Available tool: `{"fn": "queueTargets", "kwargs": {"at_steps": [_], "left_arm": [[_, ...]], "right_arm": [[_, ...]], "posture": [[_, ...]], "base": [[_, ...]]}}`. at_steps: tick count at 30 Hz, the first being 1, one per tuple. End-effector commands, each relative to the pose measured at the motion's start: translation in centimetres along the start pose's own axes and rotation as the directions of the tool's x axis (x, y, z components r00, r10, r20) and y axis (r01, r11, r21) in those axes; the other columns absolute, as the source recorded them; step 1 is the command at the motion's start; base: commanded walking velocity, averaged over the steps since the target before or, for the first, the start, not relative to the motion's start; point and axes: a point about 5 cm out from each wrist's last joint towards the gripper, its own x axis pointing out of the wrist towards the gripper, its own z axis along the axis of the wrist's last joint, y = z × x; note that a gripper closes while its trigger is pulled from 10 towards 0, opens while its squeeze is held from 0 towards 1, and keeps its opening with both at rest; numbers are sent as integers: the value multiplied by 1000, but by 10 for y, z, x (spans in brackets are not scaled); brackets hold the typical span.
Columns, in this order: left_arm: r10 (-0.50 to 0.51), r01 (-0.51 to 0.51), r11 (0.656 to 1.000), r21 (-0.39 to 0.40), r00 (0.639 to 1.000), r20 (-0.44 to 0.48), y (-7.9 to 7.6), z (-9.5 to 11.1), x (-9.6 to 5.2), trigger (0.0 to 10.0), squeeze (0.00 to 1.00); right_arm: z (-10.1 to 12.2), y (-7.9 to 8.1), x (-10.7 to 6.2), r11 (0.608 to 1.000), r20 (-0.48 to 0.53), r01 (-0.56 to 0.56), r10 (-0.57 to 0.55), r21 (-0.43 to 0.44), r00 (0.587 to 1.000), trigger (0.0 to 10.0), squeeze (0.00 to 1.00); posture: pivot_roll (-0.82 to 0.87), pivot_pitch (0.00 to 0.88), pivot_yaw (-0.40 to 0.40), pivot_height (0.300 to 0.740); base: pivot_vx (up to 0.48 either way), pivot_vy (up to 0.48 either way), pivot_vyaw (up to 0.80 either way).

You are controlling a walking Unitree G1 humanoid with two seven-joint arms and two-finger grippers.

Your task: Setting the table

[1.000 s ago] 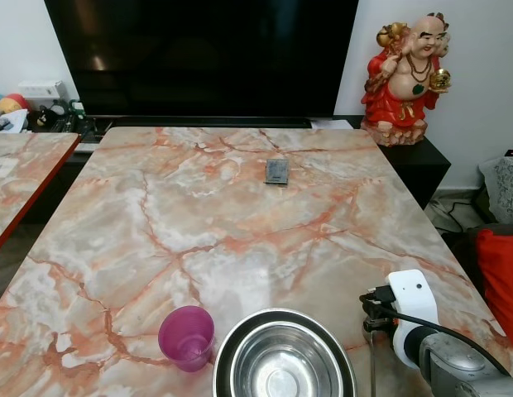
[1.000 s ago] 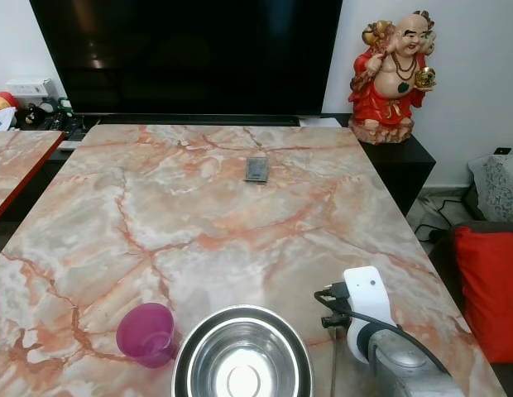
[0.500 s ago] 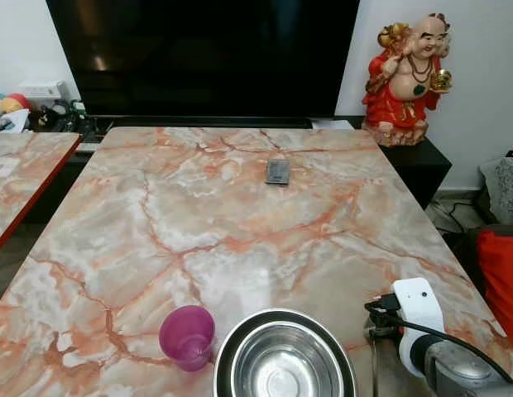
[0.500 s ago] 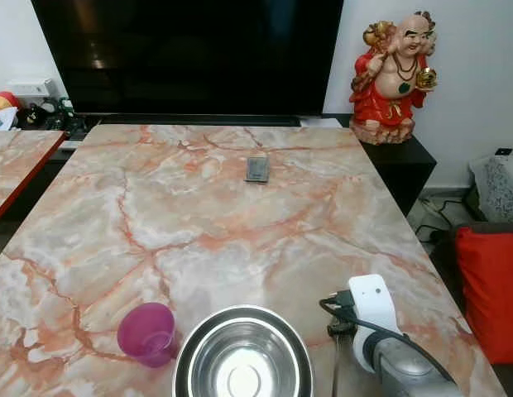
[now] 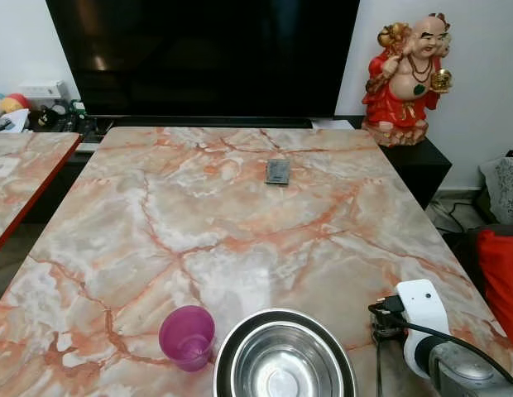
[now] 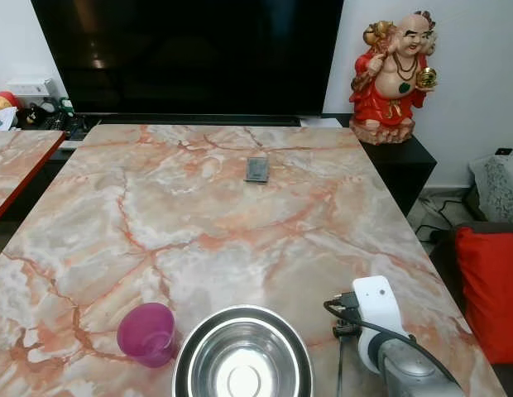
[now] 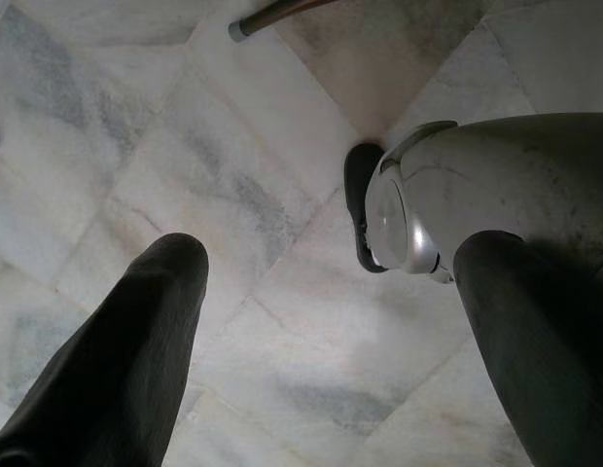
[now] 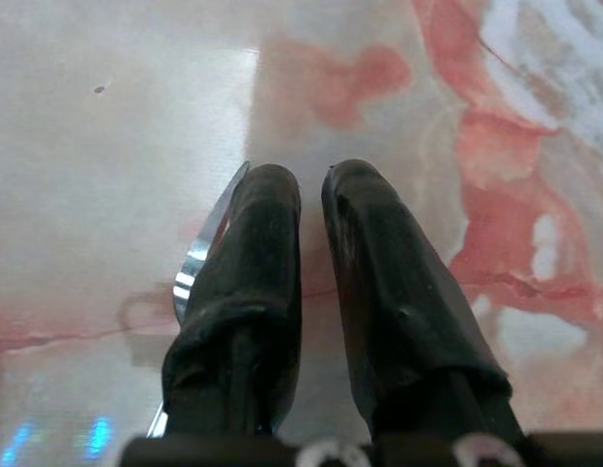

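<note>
Fingers point(image 8: 272, 282) of the right gripper point(image 8: 311, 195) stand nearly pressed together, a narrow gap between the tips, just above the marble table point(image 5: 240, 207). A thin metal utensil point(image 8: 199, 263), a fork or spoon by its bright curved end, lies against the outer side of one finger, not between the two; whether it is pinched further back or lying loose on the table cannot be determined. In the head views the same utensil shows as a slim shaft point(image 5: 377, 376) just right of the steel bowl point(image 5: 283, 356), under the right wrist. The purple cup point(image 5: 187, 335) stands just left of the bowl, very close to its rim, both at the near edge. Risks, as judged: if the utensil is still caught on the finger, lifting the arm could drag or flip it, striking the bowl or sliding it off the near edge; a sideways sweep of the wrist could also knock the bowl into the cup. The left gripper point(image 7: 331, 292) hangs idle over the tiled floor point(image 7: 107, 146), fingers spread wide, beside the robot's leg. Further off, a small dark coaster point(image 5: 277, 171) lies near the table's far middle, a red figurine point(image 5: 405, 74) on the side cabinet.
</note>
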Motion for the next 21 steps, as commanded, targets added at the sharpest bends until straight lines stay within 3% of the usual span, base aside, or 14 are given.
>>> {"fn": "queueTargets", "kwargs": {"at_steps": [1,7,10,14,21], "left_arm": [[-39,40,999,11,999,-26,-10,-5,0,10000,0],[-36,36,999,8,999,-25,-10,-4,0,10000,0],[-37,37,999,8,999,-25,-10,-4,0,10000,0],[-40,40,999,11,999,-26,-10,-4,0,10000,0],[-42,43,999,11,999,-25,-11,-4,0,10000,0]], "right_arm": [[4,-4,1,1000,22,22,-22,5,1000,10000,0],[8,-8,0,998,34,58,-58,-12,998,10000,0],[5,-14,-2,996,18,85,-85,-13,996,10000,0],[-9,-19,-6,993,-36,88,-91,-85,995,10000,0],[-10,-20,-7,993,-43,76,-80,-90,996,10000,0]], "posture": [[-110,34,-58,740],[-104,31,-62,740],[-110,31,-62,740],[-113,31,-63,740],[-116,31,-64,740]], "base": [[0,0,0],[0,0,0],[0,0,0],[0,0,0],[0,0,0]]}}
